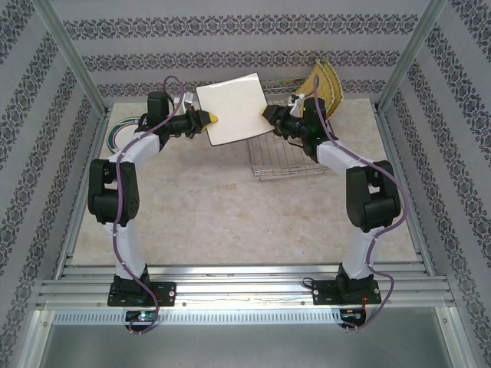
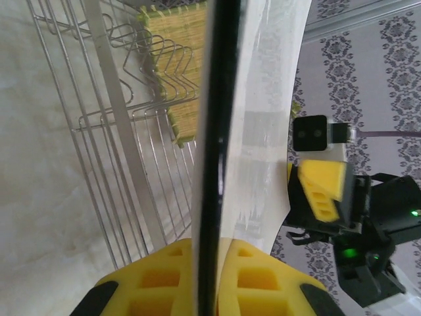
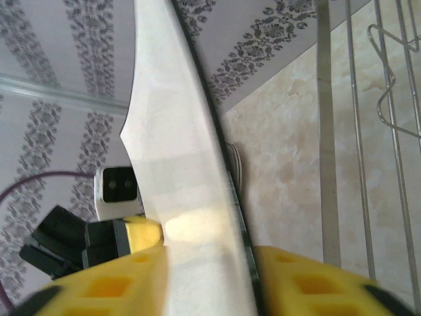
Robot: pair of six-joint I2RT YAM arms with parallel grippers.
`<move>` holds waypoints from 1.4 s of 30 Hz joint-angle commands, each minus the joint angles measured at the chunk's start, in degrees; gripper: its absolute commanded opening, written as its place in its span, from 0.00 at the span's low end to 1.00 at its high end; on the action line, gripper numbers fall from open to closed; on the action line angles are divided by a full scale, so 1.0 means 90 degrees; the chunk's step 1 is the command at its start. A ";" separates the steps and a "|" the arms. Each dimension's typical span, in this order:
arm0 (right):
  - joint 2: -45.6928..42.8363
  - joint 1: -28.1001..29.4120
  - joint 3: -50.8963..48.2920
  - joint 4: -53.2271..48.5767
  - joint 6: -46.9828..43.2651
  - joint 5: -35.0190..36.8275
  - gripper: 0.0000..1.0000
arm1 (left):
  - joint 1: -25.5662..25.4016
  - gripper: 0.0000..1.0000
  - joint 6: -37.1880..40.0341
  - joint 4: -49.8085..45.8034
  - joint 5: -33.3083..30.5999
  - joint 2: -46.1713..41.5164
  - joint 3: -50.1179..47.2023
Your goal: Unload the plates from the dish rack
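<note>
Looking from above, we see the white square plate held tilted up beside the dish rack, with the left gripper at its left edge and the right gripper at its right. From the left wrist, the yellow fingers clamp the plate's rim edge-on (a firm pinch). From the right wrist, the jaws straddle the opposite rim, opening to let go of it. We judge the left arm should carry it leftward.
</note>
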 commanded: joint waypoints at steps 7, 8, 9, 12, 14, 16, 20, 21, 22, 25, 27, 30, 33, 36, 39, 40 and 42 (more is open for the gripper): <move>-0.0302 -0.0009 0.0894 -0.0392 -0.0608 -0.0179 0.98 | 0.0299 0.00 -0.0433 0.1685 -0.0268 -0.0338 -0.0555; -0.0333 -0.0020 0.0976 -0.0678 -0.0749 -0.0144 0.98 | 0.0335 0.00 -0.0446 0.1695 -0.0315 -0.0437 -0.0617; -0.0366 -0.0034 0.1021 -0.0874 -0.0881 -0.0098 0.98 | 0.0369 0.00 -0.0455 0.1716 -0.0404 -0.0541 -0.0697; -0.0499 -0.0105 0.1201 -0.1673 -0.1295 0.0138 0.98 | 0.0448 0.00 -0.0552 0.1935 -0.0786 -0.0944 -0.1020; -0.0613 -0.0144 0.1426 -0.2555 -0.1766 0.0483 0.98 | 0.0522 0.00 -0.0760 0.2335 -0.1102 -0.1204 -0.1299; -0.0692 -0.0155 0.1756 -0.3600 -0.2380 0.0952 0.98 | 0.0563 0.00 -0.0837 0.2512 -0.1454 -0.1470 -0.1517; -0.0781 -0.0145 0.2655 -0.5812 -0.3678 0.2278 0.98 | 0.0585 0.00 -0.0908 0.2783 -0.2407 -0.1925 -0.1952; -0.0760 -0.0147 0.2891 -0.6299 -0.3980 0.2585 0.98 | 0.0577 0.00 -0.0986 0.2945 -0.2587 -0.1994 -0.2071; -0.0745 -0.0145 0.3144 -0.6776 -0.4327 0.2974 0.98 | 0.0575 0.00 -0.1087 0.3152 -0.2848 -0.2071 -0.2222; -0.0641 -0.0175 0.3872 -0.8292 -0.5242 0.3955 0.98 | 0.0582 0.00 -0.1359 0.3748 -0.3576 -0.2203 -0.2672; -0.0449 -0.0192 0.4350 -0.9193 -0.5697 0.4552 0.98 | 0.0556 0.00 -0.1502 0.4092 -0.4009 -0.2224 -0.2914; 0.0028 -0.0223 0.5239 -1.0541 -0.6236 0.5042 0.98 | 0.0448 0.00 -0.1707 0.4522 -0.4672 -0.2191 -0.3181; 0.0362 -0.0243 0.5803 -1.1310 -0.6457 0.5210 0.98 | 0.0244 0.00 -0.1791 0.4799 -0.5406 -0.2156 -0.3386; 0.0329 -0.0252 0.5730 -1.1358 -0.6523 0.5327 0.98 | -0.0046 0.00 -0.1839 0.5138 -0.6269 -0.2132 -0.3682; 0.0132 -0.0243 0.5342 -1.1145 -0.6546 0.5248 0.98 | -0.0317 0.00 -0.1875 0.5552 -0.7061 -0.2025 -0.3946; 0.0079 -0.0236 0.5228 -1.1096 -0.6561 0.5245 0.98 | -0.0417 0.00 -0.1871 0.5732 -0.7327 -0.1968 -0.4011; 0.0017 -0.0226 0.5042 -1.1048 -0.6577 0.5244 0.98 | -0.0599 0.00 -0.1843 0.6008 -0.7735 -0.1819 -0.4095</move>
